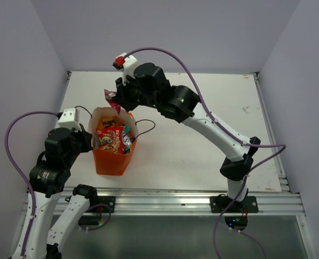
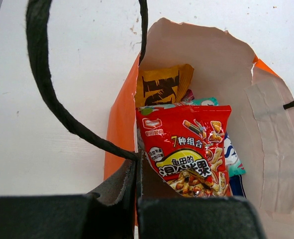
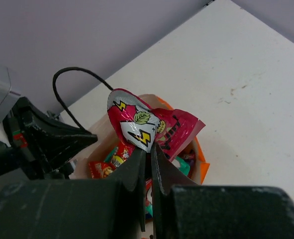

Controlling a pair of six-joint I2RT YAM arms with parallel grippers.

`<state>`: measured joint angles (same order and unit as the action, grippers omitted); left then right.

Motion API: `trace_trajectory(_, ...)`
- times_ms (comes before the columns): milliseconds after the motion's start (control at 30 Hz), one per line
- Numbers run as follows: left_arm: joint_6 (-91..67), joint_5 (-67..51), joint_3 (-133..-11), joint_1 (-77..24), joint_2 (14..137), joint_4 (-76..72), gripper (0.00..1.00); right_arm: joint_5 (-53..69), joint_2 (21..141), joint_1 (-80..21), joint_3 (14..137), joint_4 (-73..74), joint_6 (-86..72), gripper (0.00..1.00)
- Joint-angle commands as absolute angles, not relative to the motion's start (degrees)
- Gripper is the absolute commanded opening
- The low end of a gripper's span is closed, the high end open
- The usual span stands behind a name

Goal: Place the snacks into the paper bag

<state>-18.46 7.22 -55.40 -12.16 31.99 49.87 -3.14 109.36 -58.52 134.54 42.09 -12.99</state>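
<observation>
At the near edge of the white table (image 1: 202, 124), a grey metal rail (image 1: 164, 200) carries both arm bases. The table top is matt, with a few faint scuffs, and plain lilac walls (image 1: 164, 32) close it in on the left, right and far sides. On the table's left part, just ahead of the left arm, stands the upright orange paper bag (image 1: 112, 161), mouth open, pale inside, with thin black cord handles (image 2: 47, 84) looping from its rim. The left gripper (image 2: 137, 172) is pressed together on the bag's left wall at the rim. Inside lie glossy snack packets: a red packet with yellow lettering (image 2: 191, 149) on top, an orange-yellow packet with dark print (image 2: 161, 85) behind it, and teal and blue-white edges beside them. Over the far rim, the right gripper (image 3: 147, 160) pinches a crumpled pink foil packet (image 3: 147, 127) with yellow lightning marks, above the open mouth.
</observation>
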Motion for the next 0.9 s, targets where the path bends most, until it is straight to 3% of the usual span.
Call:
trace_trajectory(0, -18.81, 6.68, -55.72, -12.48, 31.82, 47.37, 0.0, -0.45, 113.03, -58.97, 131.41, 48.08, -12.92, 0.0)
trace_trajectory(67, -18.9, 6.42, -55.64, -12.48, 31.82, 47.29, 0.0, -0.18, 113.46, -60.47, 129.65, 48.08, -13.18, 0.0)
trace_trajectory(133, -18.98, 6.15, -55.46, -12.48, 31.55, 47.02, 0.0, -0.18, 113.9, -61.26, 128.15, 48.25, -13.53, 0.26)
trace_trajectory(167, -18.98, 5.89, -55.2, -12.48, 31.64, 46.93, 0.0, -0.18, 114.08, -61.43, 128.06, 48.34, -13.8, 0.52)
trace_trajectory(300, -19.16, 4.92, -53.88, -12.48, 31.38, 45.97, 0.0, -6.31, 110.23, -62.66, 126.84, 47.47, -13.62, 0.73)
trace_trajectory(633, -18.98, 4.13, -53.88, -12.48, 31.55, 45.62, 0.0, -19.42, 100.99, -62.67, 122.34, 48.86, -12.83, 0.73)
trace_trajectory(867, -18.99, 3.87, -53.79, -12.48, 31.47, 45.44, 0.0, -16.27, 101.69, -62.58, 118.31, 49.92, -15.64, 0.71)
